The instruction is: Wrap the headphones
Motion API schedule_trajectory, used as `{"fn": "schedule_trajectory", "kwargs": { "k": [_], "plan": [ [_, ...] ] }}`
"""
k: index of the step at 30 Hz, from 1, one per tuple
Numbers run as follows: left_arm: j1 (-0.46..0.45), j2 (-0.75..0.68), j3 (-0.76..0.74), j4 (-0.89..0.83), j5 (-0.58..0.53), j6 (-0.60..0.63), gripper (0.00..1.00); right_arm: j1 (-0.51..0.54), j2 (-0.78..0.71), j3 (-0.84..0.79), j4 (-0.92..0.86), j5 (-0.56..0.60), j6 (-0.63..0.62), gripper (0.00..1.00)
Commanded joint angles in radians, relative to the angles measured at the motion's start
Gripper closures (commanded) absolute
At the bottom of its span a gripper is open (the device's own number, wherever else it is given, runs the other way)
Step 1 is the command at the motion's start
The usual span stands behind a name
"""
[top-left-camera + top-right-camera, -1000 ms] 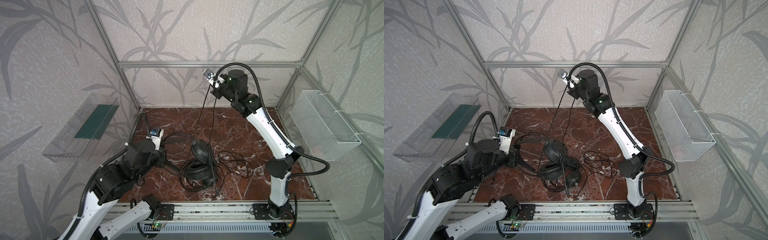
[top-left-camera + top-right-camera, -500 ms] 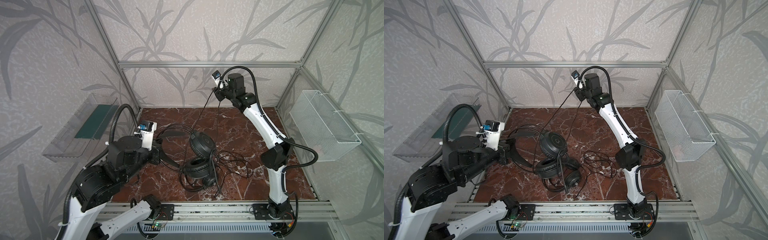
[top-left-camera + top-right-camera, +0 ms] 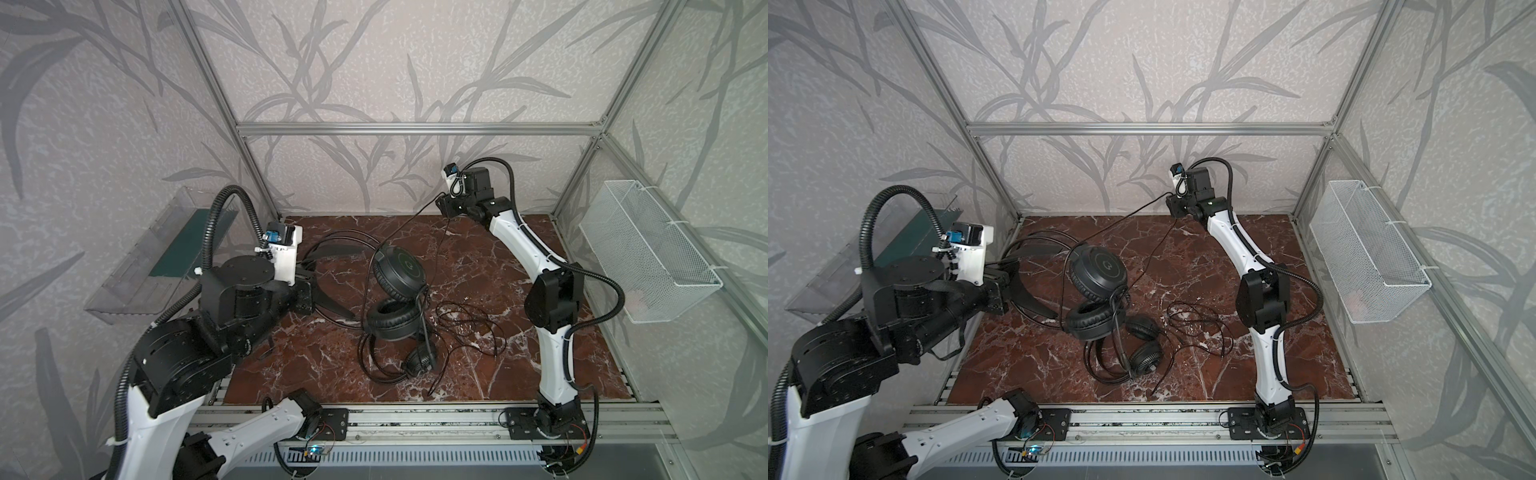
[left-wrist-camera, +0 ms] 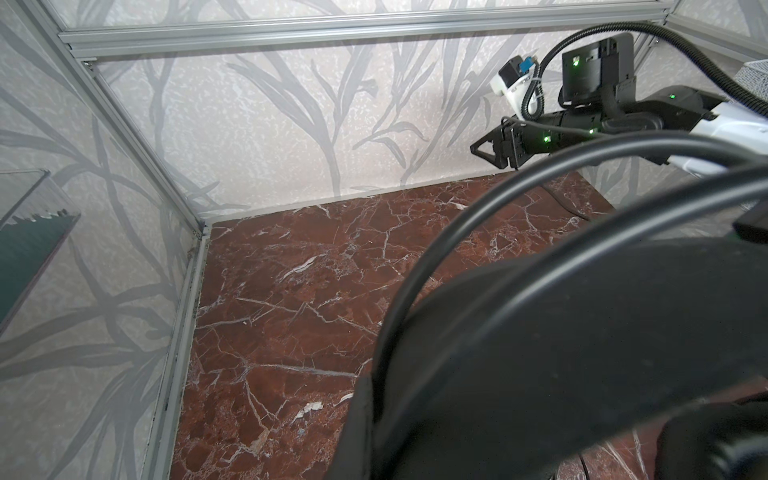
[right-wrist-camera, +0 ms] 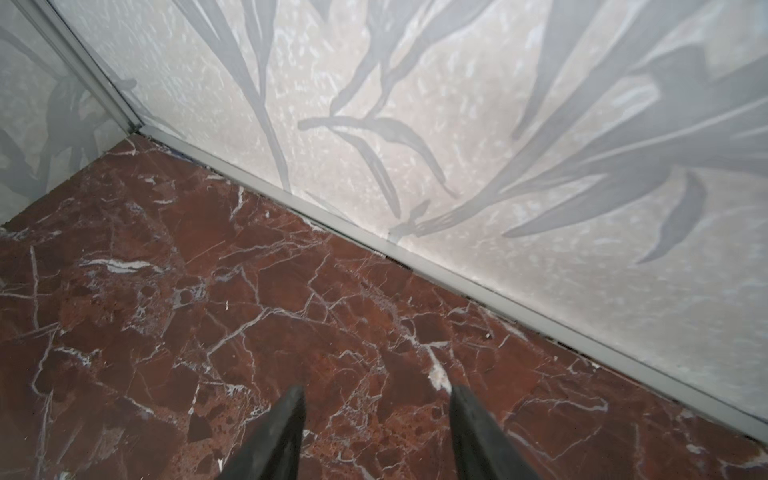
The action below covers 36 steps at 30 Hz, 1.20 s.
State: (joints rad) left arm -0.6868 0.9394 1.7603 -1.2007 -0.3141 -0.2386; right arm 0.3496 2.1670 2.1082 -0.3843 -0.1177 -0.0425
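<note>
One black pair of headphones (image 3: 398,271) is held up by its headband, and my left gripper (image 3: 305,286) is shut on that band at the left; both earcups (image 3: 1091,326) hang over the marble. In the left wrist view the band's black pad (image 4: 582,332) hides the jaws. A second pair of headphones (image 3: 420,360) lies flat in front of it. A thin black cable (image 3: 409,224) runs up to my right gripper (image 3: 442,205), which is raised near the back wall. In the right wrist view the right gripper (image 5: 376,399) is open, with nothing between its fingers.
A loose tangle of thin cable (image 3: 469,324) lies on the red marble floor (image 3: 478,257) right of the headsets. A white wire basket (image 3: 648,253) hangs on the right wall and a clear tray (image 3: 166,249) on the left wall. An aluminium rail (image 3: 415,419) runs along the front.
My right gripper has come down towards the back wall and its jaws have opened. My left arm has lifted the headset by its band, up and to the left.
</note>
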Motion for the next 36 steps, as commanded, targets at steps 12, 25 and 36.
{"fn": "schedule_trajectory", "kwargs": {
  "k": [12,25,36],
  "plan": [
    [-0.005,0.062,0.214,0.056,-0.176,-0.09,1.0,-0.089,-0.02,-0.222,0.178,0.15,0.098,0.42],
    [-0.006,0.1,0.256,0.106,-0.147,-0.156,1.0,-0.095,-0.035,-0.323,0.312,-0.012,0.07,0.45],
    [-0.005,0.356,0.543,-0.145,-0.109,-0.225,1.0,0.02,-0.249,-0.717,0.797,-0.269,0.008,0.5]
  ]
}}
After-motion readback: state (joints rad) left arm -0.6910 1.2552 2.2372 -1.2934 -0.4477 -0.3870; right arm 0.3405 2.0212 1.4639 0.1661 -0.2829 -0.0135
